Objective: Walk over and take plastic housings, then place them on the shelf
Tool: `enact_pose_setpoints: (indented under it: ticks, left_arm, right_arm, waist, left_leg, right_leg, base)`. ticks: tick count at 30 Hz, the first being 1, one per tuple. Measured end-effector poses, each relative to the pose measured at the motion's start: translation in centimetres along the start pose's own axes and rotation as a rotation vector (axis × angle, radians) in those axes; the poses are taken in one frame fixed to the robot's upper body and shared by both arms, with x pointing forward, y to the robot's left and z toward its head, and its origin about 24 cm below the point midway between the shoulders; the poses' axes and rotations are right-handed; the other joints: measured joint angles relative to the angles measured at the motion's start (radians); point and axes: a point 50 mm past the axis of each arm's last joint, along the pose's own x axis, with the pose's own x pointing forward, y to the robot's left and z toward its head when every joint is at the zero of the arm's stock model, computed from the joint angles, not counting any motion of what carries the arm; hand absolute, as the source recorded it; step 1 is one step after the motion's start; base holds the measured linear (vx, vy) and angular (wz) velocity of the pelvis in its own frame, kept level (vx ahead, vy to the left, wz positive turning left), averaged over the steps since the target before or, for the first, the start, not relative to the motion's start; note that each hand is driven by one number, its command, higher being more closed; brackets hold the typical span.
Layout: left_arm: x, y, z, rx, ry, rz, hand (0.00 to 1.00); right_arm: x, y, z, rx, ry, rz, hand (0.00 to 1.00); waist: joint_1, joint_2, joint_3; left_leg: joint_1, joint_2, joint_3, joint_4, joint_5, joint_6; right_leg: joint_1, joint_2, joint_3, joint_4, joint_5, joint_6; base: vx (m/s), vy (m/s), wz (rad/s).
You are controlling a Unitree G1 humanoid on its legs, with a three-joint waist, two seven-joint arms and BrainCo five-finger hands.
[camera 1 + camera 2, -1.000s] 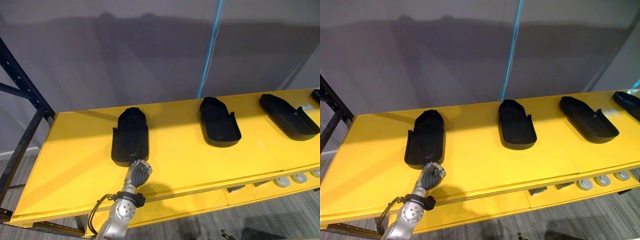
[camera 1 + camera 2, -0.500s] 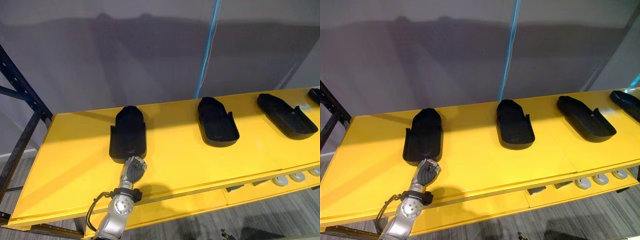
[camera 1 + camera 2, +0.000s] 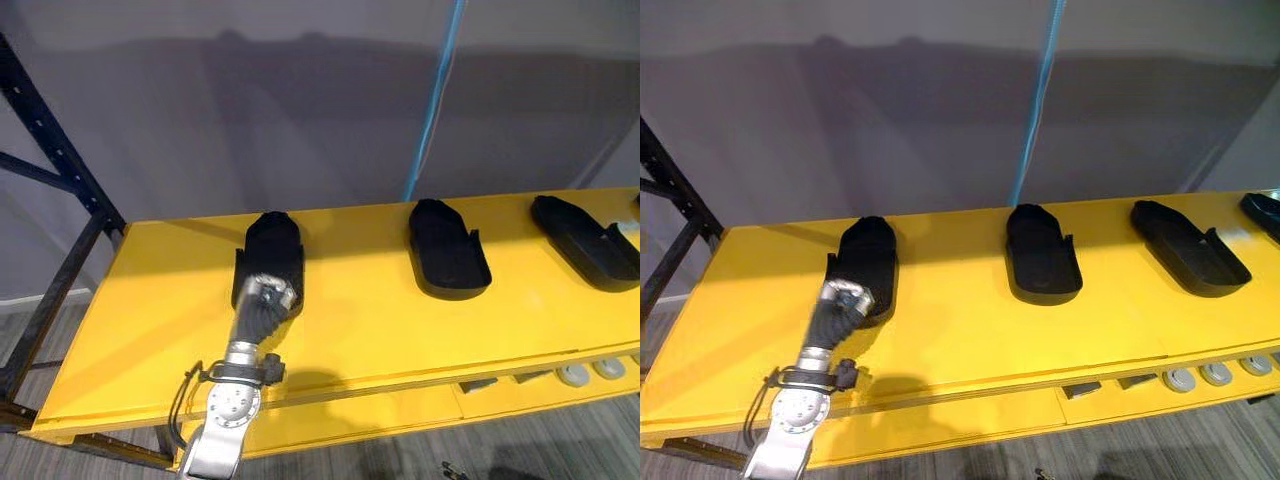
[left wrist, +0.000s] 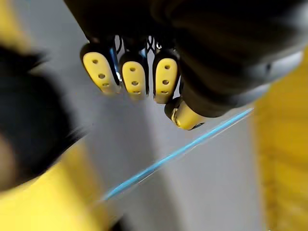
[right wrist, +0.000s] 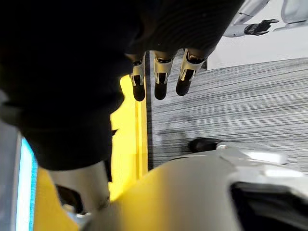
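Several black plastic housings lie in a row on the yellow shelf [image 3: 150, 330]. The leftmost housing [image 3: 272, 248] lies lengthwise, its open end toward me. My left hand [image 3: 262, 303] reaches in from below and overlaps that near end. Its fingers [image 4: 134, 77] are curled, and in the left wrist view the dark housing [image 4: 29, 125] shows off to one side, not between them. My right hand [image 5: 160, 79] hangs beside the shelf's yellow edge over the grey floor, its fingers relaxed and holding nothing.
Three more housings [image 3: 448, 262] [image 3: 585, 240] lie further right on the shelf. A black rack upright [image 3: 50, 170] stands at the left end. A grey wall with a blue strip [image 3: 437, 100] is behind. Small round grey parts [image 3: 590, 372] sit on a lower level at right.
My left hand has risen over the near end of the leftmost housing. The camera has shifted slightly; the housings themselves stay put.
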Motion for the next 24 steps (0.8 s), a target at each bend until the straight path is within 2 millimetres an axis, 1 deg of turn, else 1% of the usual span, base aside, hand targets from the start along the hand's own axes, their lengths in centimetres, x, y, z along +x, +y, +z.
enact_pose_setpoints:
  ticks: [2,3,5,6,7,8,9,11,13,14,15,16,17,18,20,21,23,24]
  left_arm:
    - [-0.2,2.9,0.4,0.053,-0.023,0.14,1.0]
    - [-0.3,3.6,0.3,0.069,-0.019,0.179,1.0]
    - [-1.0,6.6,-0.3,0.125,0.021,0.357,1.0]
    - [-1.4,7.4,-0.6,0.141,0.038,0.407,1.0]
    - [-2.3,8.7,-0.9,0.169,0.07,0.493,1.0]
    - [-2.7,9.3,-1.0,0.185,0.085,0.533,1.0]
    - [-4.3,10.5,-1.8,0.232,0.151,0.618,1.0]
    - [-5.5,11.0,-2.6,0.256,0.22,0.651,1.0]
    - [-8.2,11.2,-4.8,0.226,0.389,0.689,1.0]
    - [-8.9,11.0,-5.4,0.213,0.434,0.693,1.0]
    - [-10.1,10.7,-6.6,0.192,0.523,0.684,1.0]
    - [-11.0,10.4,-7.5,0.168,0.589,0.669,0.0]
    - [-12.3,10.0,-8.8,0.148,0.683,0.648,0.0]
    - [-12.9,9.9,-9.4,0.137,0.732,0.631,0.0]
    - [-15.5,8.8,-11.7,0.106,0.912,0.554,0.0]
    - [-16.1,8.4,-12.2,0.096,0.956,0.534,0.0]
    - [-18.6,6.8,-14.0,0.04,1.112,0.46,0.0]
    - [-19.1,6.4,-14.4,0.027,1.146,0.436,0.0]
  right_arm:
    - [0.0,0.0,-0.2,0.0,0.009,-0.001,0.0]
    - [0.0,0.0,-0.2,0.0,0.011,-0.001,0.0]
    - [0.0,0.0,-0.4,0.001,0.023,0.0,0.0]
    - [0.0,0.0,-0.5,0.0,0.025,0.0,0.0]
    - [0.0,-0.1,-0.7,0.005,0.033,-0.003,0.0]
    - [0.0,-0.1,-0.7,0.011,0.035,-0.006,0.0]
    - [-0.1,0.0,-1.0,0.025,0.045,-0.009,0.0]
    - [-0.1,0.1,-1.1,0.039,0.049,-0.013,0.0]
    - [-0.2,0.2,-1.3,0.052,0.051,-0.019,0.0]
    - [-0.2,0.2,-1.2,0.053,0.048,-0.021,0.0]
    - [-0.2,0.2,-1.1,0.055,0.04,-0.02,0.0]
    - [-0.2,0.3,-0.9,0.055,0.031,-0.02,0.0]
    - [-0.2,0.4,-0.3,0.058,0.005,-0.018,0.0]
    - [-0.2,0.4,0.1,0.06,-0.01,-0.018,0.0]
    - [-0.1,0.9,1.6,0.063,-0.076,-0.007,0.0]
    - [-0.1,0.9,2.0,0.063,-0.092,-0.005,0.0]
    - [-0.2,1.9,2.9,0.084,-0.126,0.014,0.0]
    - [-0.3,2.2,3.1,0.09,-0.134,0.021,0.0]
  waist:
    - [0.012,0.0,0.0]
    - [0.014,-0.001,0.001]
    - [0.028,-0.002,0.002]
    - [0.034,-0.003,0.002]
    - [0.047,-0.004,0.003]
    - [0.05,-0.006,0.004]
    - [0.061,-0.01,0.007]
    - [0.071,-0.013,0.008]
    - [0.09,-0.017,0.008]
    - [0.094,-0.018,0.009]
    - [0.101,-0.021,0.01]
    - [0.105,-0.024,0.01]
    - [0.106,-0.028,0.01]
    - [0.107,-0.029,0.01]
    - [0.106,-0.034,0.011]
    - [0.105,-0.037,0.013]
    - [0.105,-0.046,0.01]
    - [0.105,-0.047,0.01]
  left_leg:
    - [-0.002,-0.001,-0.026,0.0,0.006,0.002]
    - [-0.002,-0.002,-0.034,0.0,0.007,0.003]
    - [-0.007,-0.005,-0.064,0.0,0.012,0.006]
    - [-0.007,-0.005,-0.067,0.0,0.013,0.006]
    - [-0.008,-0.005,-0.075,-0.001,0.014,0.007]
    - [-0.008,-0.006,-0.083,-0.002,0.015,0.008]
    - [-0.007,-0.007,-0.098,-0.003,0.016,0.01]
    - [-0.006,-0.007,-0.108,-0.003,0.017,0.01]
    - [-0.006,-0.006,-0.113,-0.003,0.018,0.009]
    - [-0.005,-0.005,-0.113,-0.003,0.018,0.009]
    - [-0.004,-0.005,-0.111,-0.003,0.018,0.009]
    - [-0.003,-0.004,-0.109,-0.004,0.018,0.009]
    - [-0.001,-0.002,-0.103,-0.003,0.014,0.011]
    - [0.002,-0.001,-0.098,-0.003,0.013,0.01]
    - [0.013,0.001,-0.086,-0.003,0.009,0.007]
    - [0.016,0.001,-0.085,-0.003,0.01,0.006]
    - [0.027,0.004,-0.072,-0.003,0.011,0.001]
    - [0.027,0.005,-0.07,-0.003,0.011,0.001]
  right_leg:
    - [0.006,-0.002,-0.023,0.02,-0.013,0.002]
    - [0.01,-0.003,-0.029,0.022,-0.016,0.002]
    - [0.019,-0.007,-0.055,0.036,-0.029,0.004]
    - [0.019,-0.008,-0.059,0.042,-0.032,0.004]
    - [0.022,-0.008,-0.067,0.05,-0.038,0.003]
    - [0.026,-0.009,-0.073,0.051,-0.04,0.003]
    - [0.038,-0.01,-0.091,0.053,-0.046,0.005]
    - [0.046,-0.01,-0.102,0.054,-0.049,0.004]
    - [0.05,-0.009,-0.109,0.059,-0.055,0.002]
    - [0.049,-0.01,-0.109,0.063,-0.057,0.002]
    - [0.05,-0.01,-0.11,0.064,-0.058,0.002]
    - [0.05,-0.009,-0.109,0.064,-0.058,0.002]
    - [0.05,-0.009,-0.107,0.065,-0.057,0.003]
    - [0.05,-0.009,-0.106,0.066,-0.057,0.003]
    - [0.051,-0.009,-0.101,0.07,-0.059,0.003]
    - [0.052,-0.009,-0.1,0.073,-0.061,0.003]
    - [0.053,-0.009,-0.093,0.084,-0.068,0.001]
    - [0.052,-0.008,-0.091,0.084,-0.068,0.001]
  base:
    - [-0.04,-0.011,0.32]
    - [-0.04,-0.011,0.37]
    - [-0.05,-0.007,0.37]
    - [-0.03,0.0,0.26]
    - [-0.02,-0.001,0.18]
    - [-0.03,-0.006,0.35]
    - [-0.02,-0.006,0.33]
    - [-0.01,-0.005,0.24]
    - [0.0,-0.001,0.11]
    - [-0.01,0.003,0.03]
    - [0.0,0.0,0.0]
    - [-0.01,0.007,-0.04]
    - [0.0,0.005,-0.08]
    - [0.0,0.008,-0.16]
    - [0.01,0.008,-0.14]
    - [0.01,0.004,-0.09]
    - [0.01,0.003,-0.1]
    - [0.0,0.004,-0.09]
